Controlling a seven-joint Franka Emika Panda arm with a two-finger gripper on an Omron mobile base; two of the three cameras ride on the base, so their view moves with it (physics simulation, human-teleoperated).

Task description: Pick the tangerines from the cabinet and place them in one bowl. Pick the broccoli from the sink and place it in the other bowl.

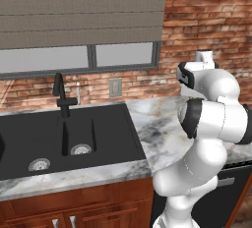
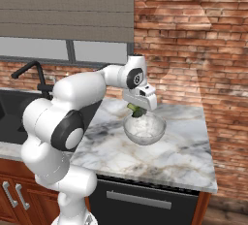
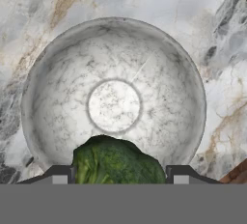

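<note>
Lumpy green broccoli point(image 3: 118, 162) between claw point(image 3: 118, 177) fingertips

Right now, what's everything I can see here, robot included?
bowl: one, clear glass-like, on the counter right of the sink
broccoli: one, green, held over the bowl
sink: one, black, two basins, set in the counter
faucet: one, black, behind the sink
counter: one, grey-white marble
window: one, grey blind above
brick wall: red
cabinets: reddish wood, under the counter
arm: one, white
gripper: one, shut on the broccoli
</note>
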